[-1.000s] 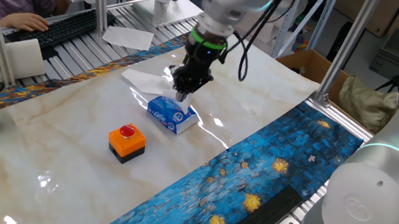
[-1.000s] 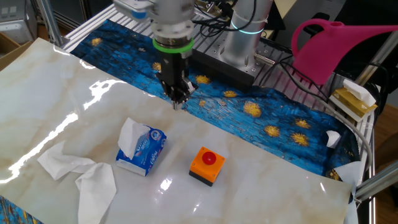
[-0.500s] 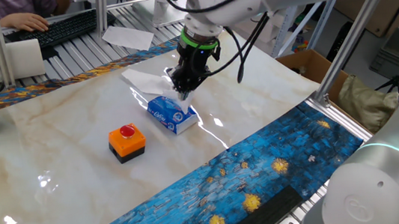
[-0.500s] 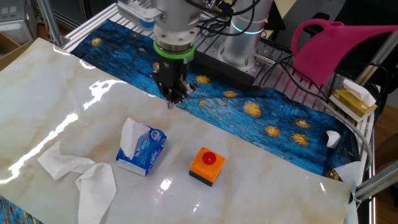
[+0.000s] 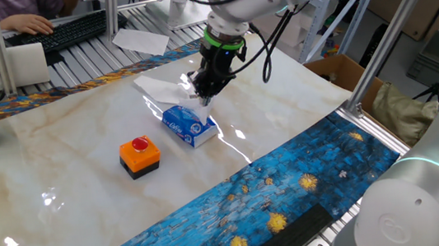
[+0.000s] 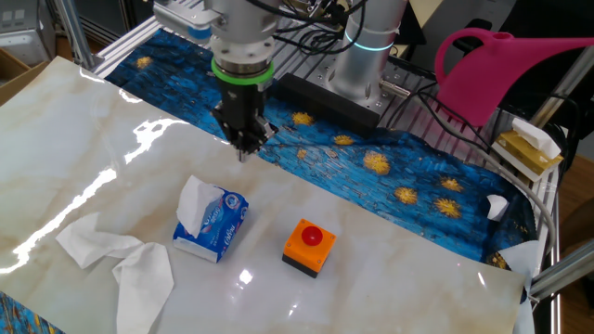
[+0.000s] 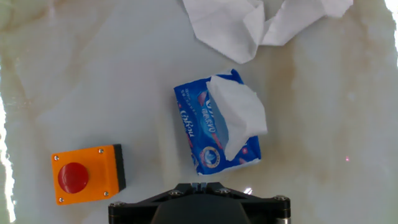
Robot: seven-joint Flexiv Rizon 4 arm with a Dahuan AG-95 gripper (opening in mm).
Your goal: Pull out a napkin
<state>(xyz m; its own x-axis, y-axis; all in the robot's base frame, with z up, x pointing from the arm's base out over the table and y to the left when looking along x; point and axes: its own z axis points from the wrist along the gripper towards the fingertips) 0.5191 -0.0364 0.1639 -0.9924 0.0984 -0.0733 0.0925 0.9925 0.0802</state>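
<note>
Setting: a glossy marble-look worktop [image 5: 80, 139] edged by a blue mat with yellow swirls [image 5: 237, 204]; a person types at a keyboard behind.
One fixed view: the gripper [image 5: 203, 98], jaws pressed together and holding nothing, points down high above the table, by the near end of the blue carton [image 5: 190, 125]. An orange box with a red button [image 5: 139, 155] sits near the carton.
Other fixed view: the napkin [image 6: 195, 206], thin, white and crumpled, stands up from the carton's slot; loose white tissues [image 6: 121, 255] lie on the worktop beside the carton.
Hand view: the carton is a soft printed pack, the napkin a floppy tuft spilling over its top, ahead of the jaws.
Step in hand: approach, nothing gripped yet.
Next move: I judge the jaws must part, centre over the tuft, descend, pinch it and lift without dragging the light carton.
</note>
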